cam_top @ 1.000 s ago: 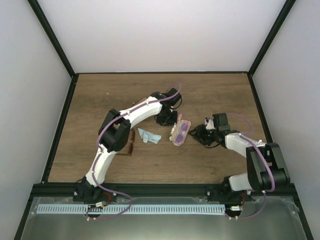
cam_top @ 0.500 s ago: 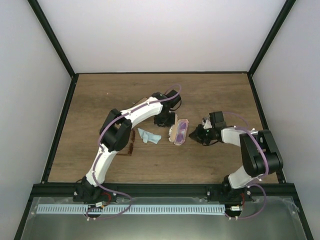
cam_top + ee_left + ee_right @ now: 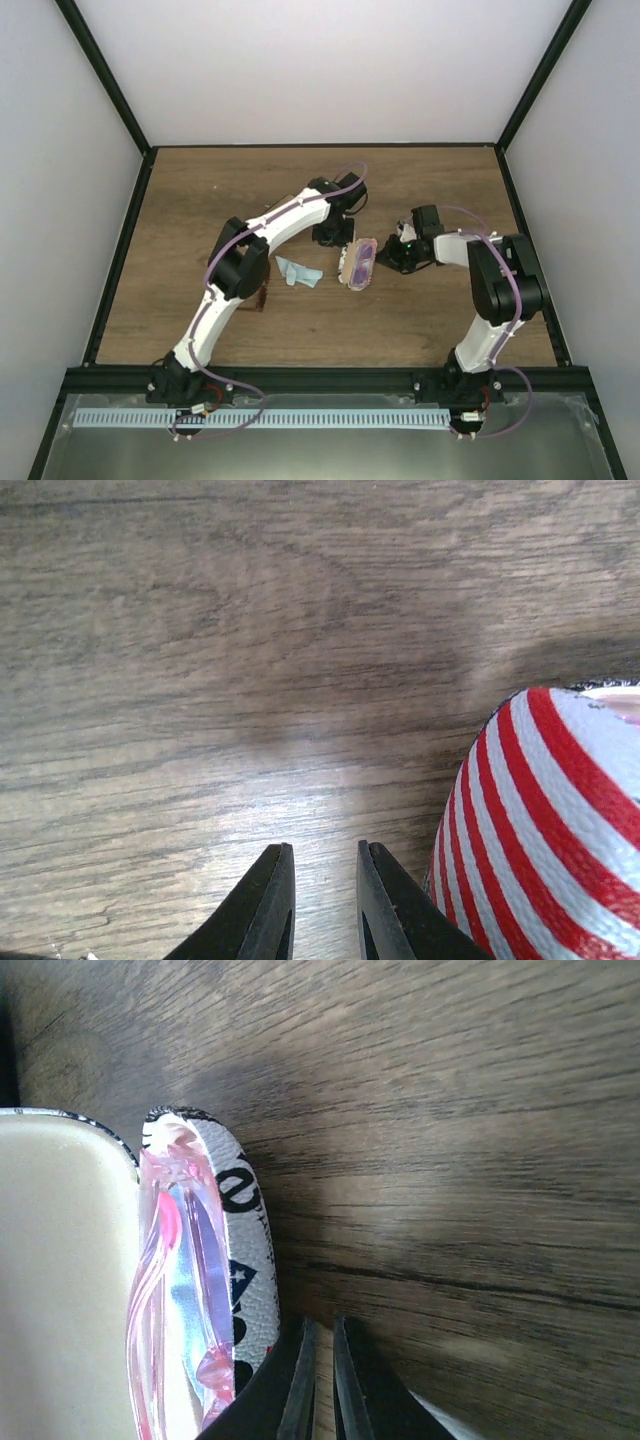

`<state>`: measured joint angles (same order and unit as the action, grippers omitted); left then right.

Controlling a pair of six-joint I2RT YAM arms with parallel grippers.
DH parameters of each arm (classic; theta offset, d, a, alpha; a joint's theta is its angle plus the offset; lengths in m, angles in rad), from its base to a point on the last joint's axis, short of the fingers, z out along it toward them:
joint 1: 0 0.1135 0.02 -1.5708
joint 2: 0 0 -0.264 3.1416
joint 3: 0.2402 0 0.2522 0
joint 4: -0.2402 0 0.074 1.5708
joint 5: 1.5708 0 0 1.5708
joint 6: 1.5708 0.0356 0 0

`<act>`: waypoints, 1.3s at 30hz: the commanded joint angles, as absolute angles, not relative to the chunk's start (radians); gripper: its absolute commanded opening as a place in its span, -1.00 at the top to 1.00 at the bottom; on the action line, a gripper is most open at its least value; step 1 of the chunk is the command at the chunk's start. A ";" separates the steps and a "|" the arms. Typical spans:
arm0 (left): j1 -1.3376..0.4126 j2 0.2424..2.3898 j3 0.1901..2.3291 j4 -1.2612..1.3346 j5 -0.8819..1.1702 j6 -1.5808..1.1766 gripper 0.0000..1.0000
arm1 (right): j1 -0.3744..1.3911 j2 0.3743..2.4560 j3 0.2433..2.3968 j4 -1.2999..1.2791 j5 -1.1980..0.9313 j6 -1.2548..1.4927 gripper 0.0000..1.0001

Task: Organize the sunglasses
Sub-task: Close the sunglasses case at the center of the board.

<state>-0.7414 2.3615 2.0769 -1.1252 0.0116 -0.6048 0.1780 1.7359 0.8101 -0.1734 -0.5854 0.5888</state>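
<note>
Wooden table [image 3: 440, 190], sunglasses [image 3: 262, 298], white walls [image 3: 320, 70], black frame [image 3: 105, 75]

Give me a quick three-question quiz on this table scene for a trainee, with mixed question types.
1. True or false: the open case is empty.
2. What lies between the sunglasses and that case? A. blue cloth B. mug C. bottle
3. Does the left gripper or the right gripper hold the sunglasses?
Key: 1 false, pink glasses lie in it. 2 A. 3 Neither; they lie on the table.
</note>
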 commanded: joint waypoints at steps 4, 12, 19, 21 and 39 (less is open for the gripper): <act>-0.739 2.411 2.154 -1.189 -0.004 -0.591 0.60 | 0.188 1.752 0.850 -0.202 -0.646 0.528 0.88; -0.748 2.426 2.193 -1.205 0.015 -0.621 0.60 | 0.250 1.753 0.880 -0.217 -0.659 0.546 0.89; -0.765 2.448 2.218 -1.225 0.026 -0.653 0.69 | 0.281 1.753 0.908 -0.241 -0.654 0.567 0.89; -0.770 2.450 2.218 -1.226 0.028 -0.656 0.69 | 0.284 1.756 0.913 -0.244 -0.655 0.568 0.90; -0.808 2.477 2.245 -1.226 0.049 -0.684 0.64 | 0.300 1.769 0.943 -0.249 -0.699 0.553 0.91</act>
<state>-0.7662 2.4271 2.2223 -1.2629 -0.0174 -0.6605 0.2543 1.7573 0.8890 -0.2874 -0.6018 0.5636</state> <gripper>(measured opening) 0.179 0.045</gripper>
